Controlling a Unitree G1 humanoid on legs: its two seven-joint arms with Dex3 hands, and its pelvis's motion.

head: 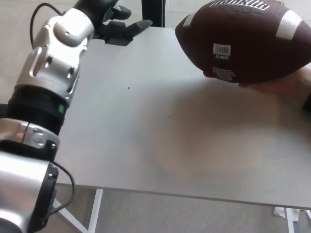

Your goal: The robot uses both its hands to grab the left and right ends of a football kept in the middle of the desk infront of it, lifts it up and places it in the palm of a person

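Note:
The brown football (248, 41), with white stripes and a barcode label, rests at the upper right on a person's palm (279, 86) that reaches in from the right edge. My left hand (119, 24) is up at the top left, well away from the ball's left end, open with its black fingers (136, 25) spread and nothing in it. My silver left forearm (53, 63) runs down the left side of the picture. No part of my right arm shows.
The grey desk (175, 141) fills most of the view, its front edge near the bottom. A black post (154, 12) stands behind the desk at the top. A black cable (36, 14) loops by my left wrist. Floor shows below the desk.

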